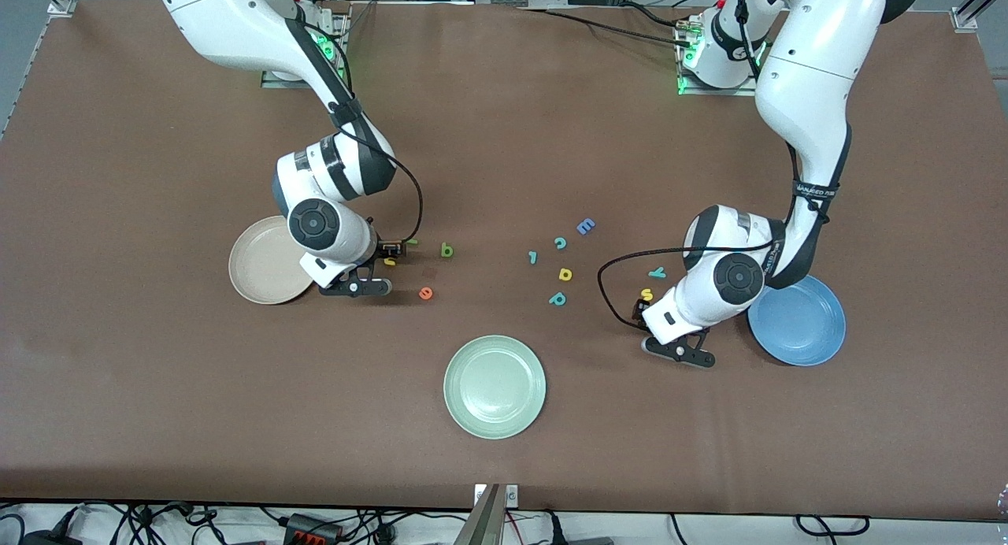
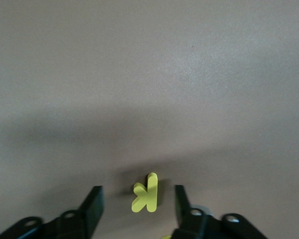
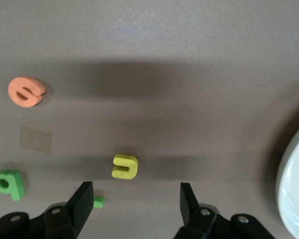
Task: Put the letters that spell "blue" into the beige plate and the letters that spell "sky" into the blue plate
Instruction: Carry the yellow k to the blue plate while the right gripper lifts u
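From the front, both arms hang low by their plates; in the left wrist view the left gripper (image 2: 135, 201) brackets the yellow k (image 2: 146, 193), unclenched, while the right gripper (image 3: 134, 199) gapes just short of the yellow u (image 3: 125, 166).

My left end effector (image 2: 134, 206) stands low over the bench (image 1: 504, 120), fingers apart, with the yellow k (image 2: 146, 193) between them and bare surface around it. My right end effector (image 3: 134, 209) straddles open bench just short of the yellow u (image 3: 125, 166); the green l (image 3: 98, 201) lies by one finger. The dark green b (image 3: 9, 183) and orange e (image 3: 26, 91) lie apart from both.
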You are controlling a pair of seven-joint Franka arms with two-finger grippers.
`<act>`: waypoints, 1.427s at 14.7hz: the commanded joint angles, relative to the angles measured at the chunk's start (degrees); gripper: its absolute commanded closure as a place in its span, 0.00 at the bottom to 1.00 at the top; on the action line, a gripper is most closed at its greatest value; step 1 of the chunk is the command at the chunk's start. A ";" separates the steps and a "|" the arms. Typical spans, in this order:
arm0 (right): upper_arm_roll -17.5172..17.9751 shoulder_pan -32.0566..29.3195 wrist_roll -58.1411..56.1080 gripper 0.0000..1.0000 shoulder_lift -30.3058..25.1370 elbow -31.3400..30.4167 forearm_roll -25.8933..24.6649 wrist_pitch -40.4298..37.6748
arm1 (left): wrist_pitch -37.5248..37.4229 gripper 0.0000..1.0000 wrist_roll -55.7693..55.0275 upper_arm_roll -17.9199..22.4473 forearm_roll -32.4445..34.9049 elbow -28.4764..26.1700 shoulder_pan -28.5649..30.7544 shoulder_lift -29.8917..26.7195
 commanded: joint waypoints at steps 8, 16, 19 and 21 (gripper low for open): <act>-0.40 2.27 5.26 0.34 3.71 2.26 0.80 1.58 | 0.47 0.67 0.10 0.88 1.10 0.76 -2.16 1.88; -0.40 2.10 5.26 0.39 5.03 2.97 0.89 2.46 | -4.95 0.90 -0.16 1.32 1.28 1.99 -1.29 -0.66; -0.40 1.92 5.26 0.40 5.21 2.97 0.89 2.37 | -12.52 0.90 0.89 2.90 1.36 4.36 0.81 -3.21; -0.40 2.01 5.26 0.50 5.12 2.97 0.89 2.02 | -16.48 0.90 2.81 3.77 1.45 4.37 3.10 -4.71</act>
